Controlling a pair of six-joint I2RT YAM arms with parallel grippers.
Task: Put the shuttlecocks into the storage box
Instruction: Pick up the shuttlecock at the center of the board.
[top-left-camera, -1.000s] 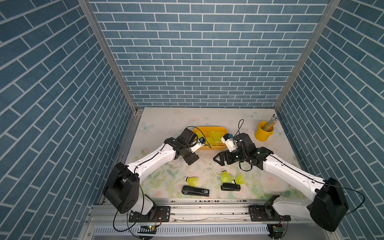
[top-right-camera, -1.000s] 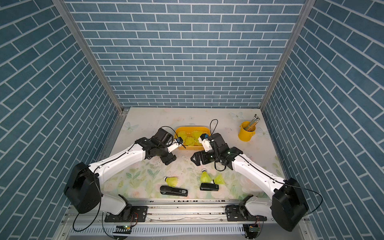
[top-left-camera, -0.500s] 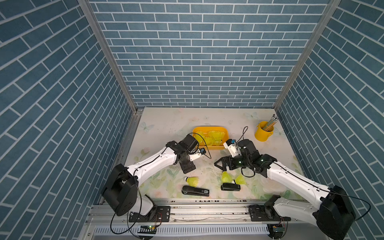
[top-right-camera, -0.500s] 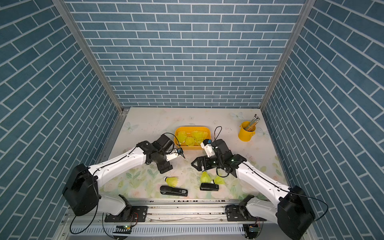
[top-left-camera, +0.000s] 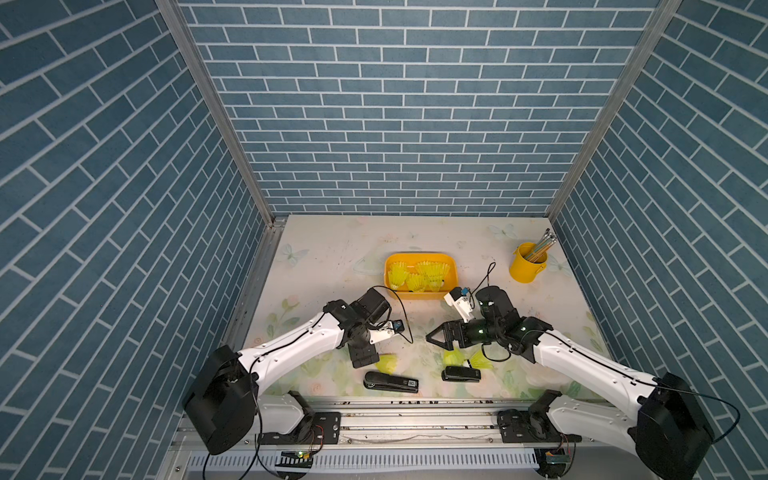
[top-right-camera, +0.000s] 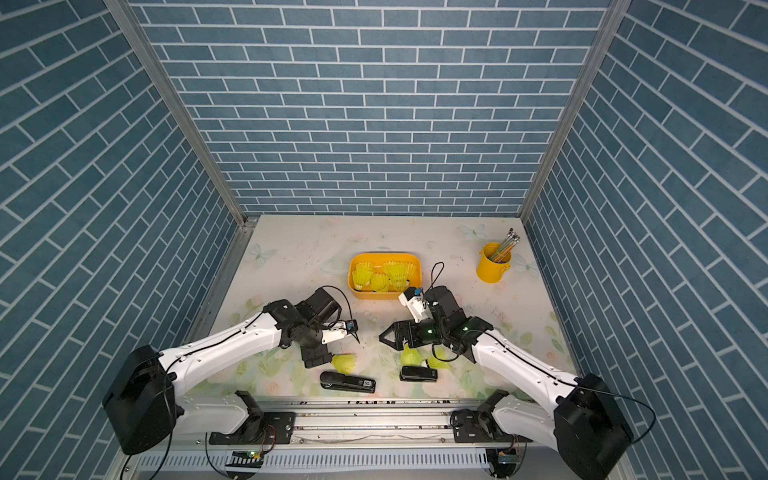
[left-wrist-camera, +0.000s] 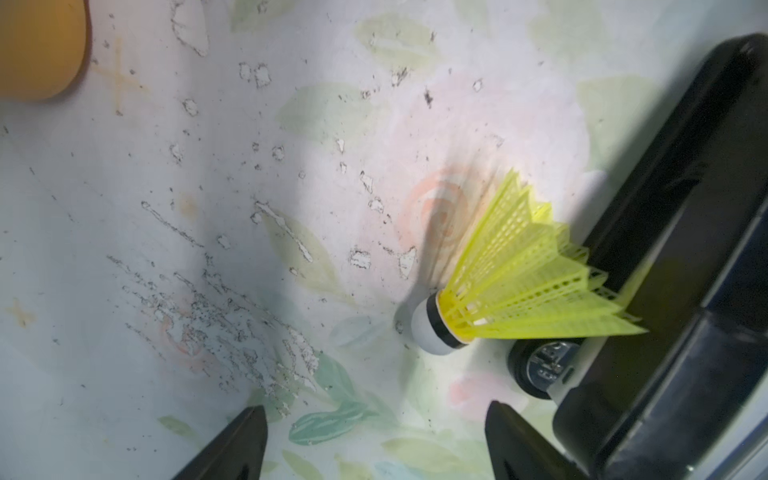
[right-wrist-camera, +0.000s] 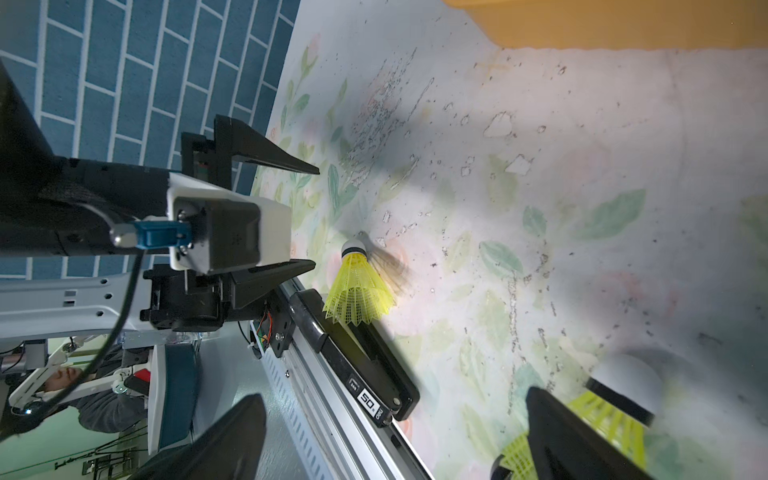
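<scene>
The storage box (top-left-camera: 419, 291) (top-right-camera: 384, 294) is a yellow-orange tub at mid-table holding several neon shuttlecocks (top-left-camera: 417, 274) (top-right-camera: 382, 274). One shuttlecock (top-left-camera: 387, 362) (top-right-camera: 345, 362) (left-wrist-camera: 519, 282) (right-wrist-camera: 359, 286) lies on the mat against a black stapler. My left gripper (top-left-camera: 365, 362) (top-right-camera: 316, 358) (left-wrist-camera: 374, 440) hangs open just beside it, with nothing between its fingers (left-wrist-camera: 232, 449). Two more shuttlecocks (top-left-camera: 454, 356) (top-right-camera: 411, 355) (right-wrist-camera: 602, 415) lie under my right arm. My right gripper (top-left-camera: 434, 337) (top-right-camera: 388, 336) (right-wrist-camera: 395, 432) is wide open and empty, pointing left just above them.
Two black staplers (top-left-camera: 390, 381) (top-left-camera: 460, 374) lie near the table's front edge, each touching or close to a loose shuttlecock. A small yellow cup with pencils (top-left-camera: 527, 264) stands at the back right. The metal rail (top-left-camera: 415, 415) runs along the front.
My left arm pulled back from the storage box toward the front and came down beside the lone shuttlecock, its jaws opening wider. My right arm pulled back over the pair of shuttlecocks.
</scene>
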